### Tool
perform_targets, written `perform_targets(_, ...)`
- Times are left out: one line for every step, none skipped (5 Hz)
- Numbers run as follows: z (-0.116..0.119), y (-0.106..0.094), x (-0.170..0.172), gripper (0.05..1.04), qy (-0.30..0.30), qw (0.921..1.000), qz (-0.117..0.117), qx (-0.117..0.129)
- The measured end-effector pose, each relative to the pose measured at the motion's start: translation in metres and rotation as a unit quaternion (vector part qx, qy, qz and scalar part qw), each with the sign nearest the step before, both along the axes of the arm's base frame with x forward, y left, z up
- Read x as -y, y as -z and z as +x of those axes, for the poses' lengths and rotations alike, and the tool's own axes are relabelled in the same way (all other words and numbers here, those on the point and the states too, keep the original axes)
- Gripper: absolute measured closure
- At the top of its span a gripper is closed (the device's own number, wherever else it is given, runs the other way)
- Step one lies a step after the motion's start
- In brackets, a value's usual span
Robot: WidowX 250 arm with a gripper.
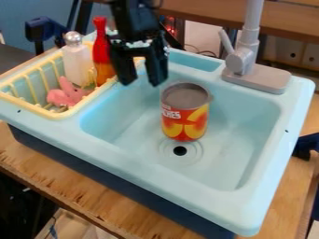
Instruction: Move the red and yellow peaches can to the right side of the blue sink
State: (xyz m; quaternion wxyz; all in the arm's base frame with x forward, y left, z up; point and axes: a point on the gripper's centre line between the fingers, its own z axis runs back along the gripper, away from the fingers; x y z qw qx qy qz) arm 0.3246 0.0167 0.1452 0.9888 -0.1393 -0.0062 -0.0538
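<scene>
The black gripper (142,81) hangs from the top edge over the back left part of the sink, its two fingers apart with nothing between them. To its right and lower, a red, orange and yellow can (185,112) stands upright in the light blue basin (240,172), behind the drain. Left of the gripper is a yellow rack (73,111). In it stand a red bottle (101,53) and a clear bottle with a silver cap (76,60), and a pink toy (66,93) lies at its front.
A grey faucet (243,60) rises from the sink's back right corner, with its base (265,80) on the rim. The sink unit rests on a wooden table (87,196). A dark blue object (306,144) is at the right edge.
</scene>
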Motion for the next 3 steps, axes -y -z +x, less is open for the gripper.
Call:
perform_targets(0.006, 0.011, 0.008, 0.075, 0.002, 0.9999, -0.002, -0.014)
perform_targets(0.011, 0.017, 0.008, 0.075, -0.015, 0.9998, -0.002, -0.012)
perform_targets(0.015, 0.022, 0.013, 0.075, -0.022, 0.9997, 0.002, -0.011)
